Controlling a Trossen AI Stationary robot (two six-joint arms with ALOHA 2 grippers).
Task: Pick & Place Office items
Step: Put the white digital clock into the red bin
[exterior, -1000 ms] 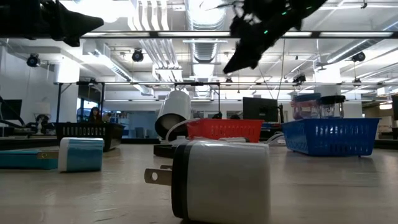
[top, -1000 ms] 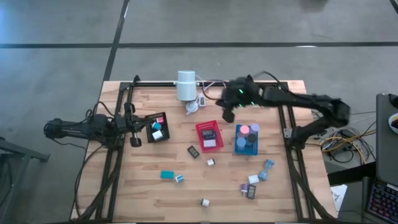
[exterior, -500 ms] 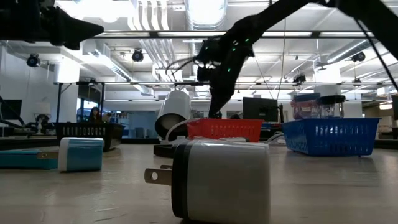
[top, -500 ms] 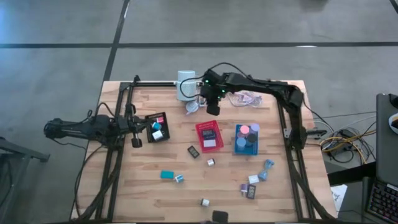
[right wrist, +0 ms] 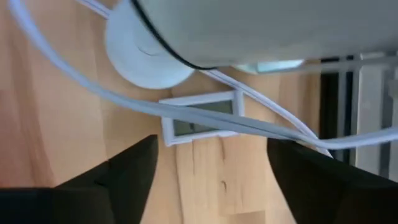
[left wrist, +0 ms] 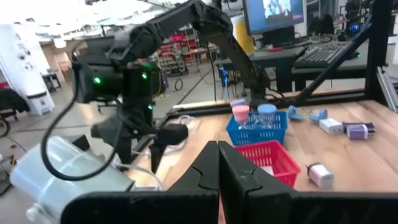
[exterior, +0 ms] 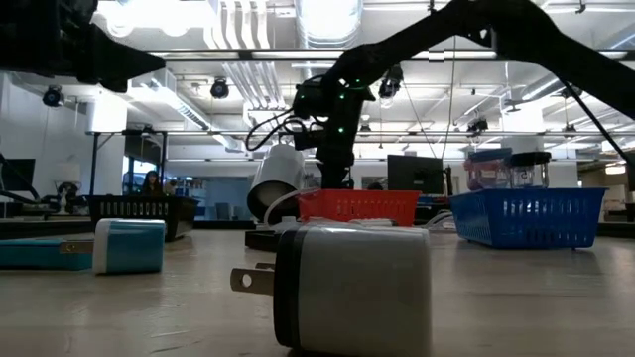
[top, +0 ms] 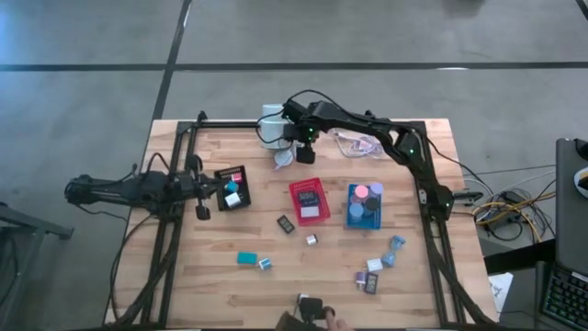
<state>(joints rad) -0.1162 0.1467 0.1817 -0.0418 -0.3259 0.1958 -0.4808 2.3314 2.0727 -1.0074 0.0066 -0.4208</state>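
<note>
High view: right claw (top: pixel 298 154) moved leftward, opened, above white cable (right wrist: pixel 56 81).

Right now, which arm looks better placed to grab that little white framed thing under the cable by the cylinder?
Right. Its open gripper hangs right above the white piece; the left gripper waits shut by the black tray.

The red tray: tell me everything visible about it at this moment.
The red tray is a small rectangular basket with perforated, plastic-looking walls. It sits upright near the table's middle, between the black tray and the blue tray, apart from both. A white item lies inside it. The right end effector hangs open just behind it, not touching.
</note>
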